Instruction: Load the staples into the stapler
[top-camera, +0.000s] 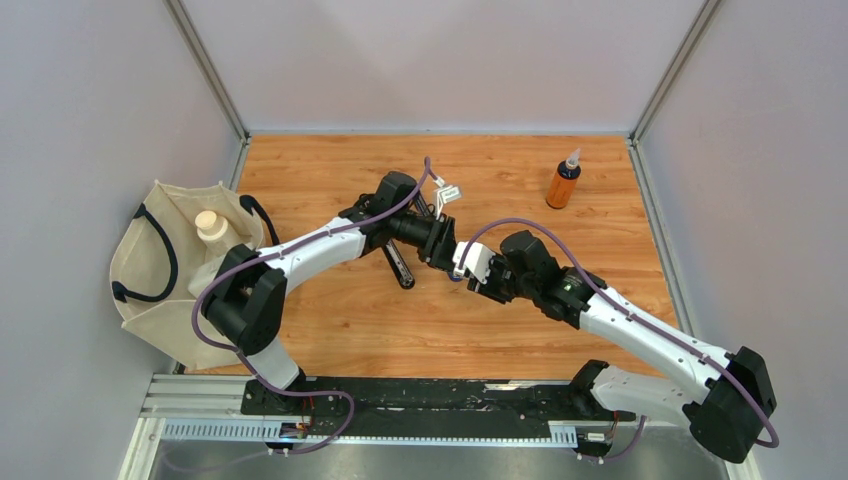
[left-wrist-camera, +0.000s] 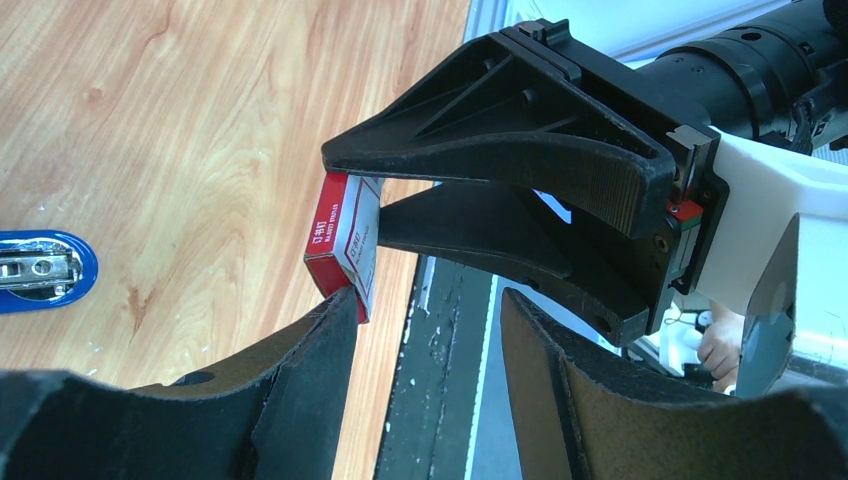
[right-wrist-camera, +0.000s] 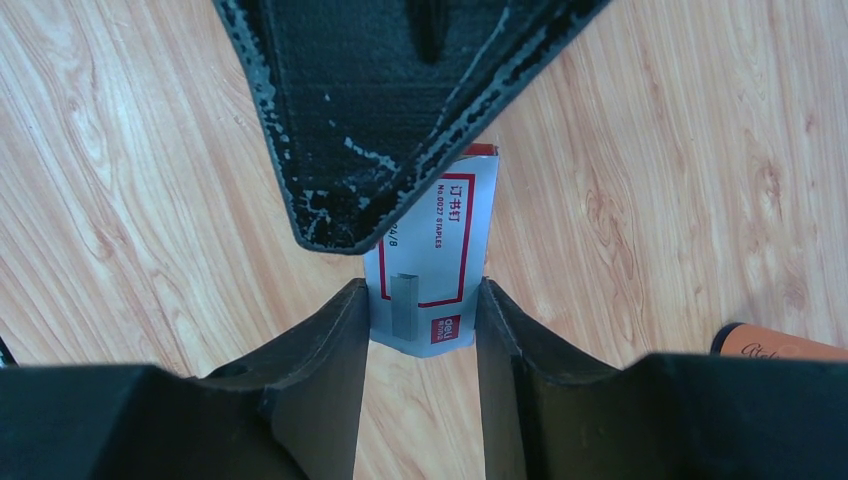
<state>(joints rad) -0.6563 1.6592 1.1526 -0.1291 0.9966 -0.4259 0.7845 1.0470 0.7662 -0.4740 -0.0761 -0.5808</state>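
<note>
The staples box (right-wrist-camera: 440, 240), white with a red-framed label, hangs above the wood, and my right gripper (right-wrist-camera: 425, 290) is shut on its two sides. A grey strip shape shows on its face; I cannot tell if it is printed. In the left wrist view the box (left-wrist-camera: 345, 235) shows its red end, and my left gripper (left-wrist-camera: 430, 300) stands open with one fingertip (left-wrist-camera: 335, 315) touching the box's lower corner. From above, both grippers (top-camera: 440, 250) (top-camera: 462, 262) meet at mid-table. A blue piece with a silvery metal insert (left-wrist-camera: 40, 270), seemingly the stapler, lies on the table below.
A black elongated object (top-camera: 398, 266) lies beside the left arm. An orange bottle (top-camera: 563, 183) stands at the back right, and its edge shows in the right wrist view (right-wrist-camera: 780, 345). A cream tote bag (top-camera: 170, 260) holding a pale bottle (top-camera: 210, 225) sits at the left edge.
</note>
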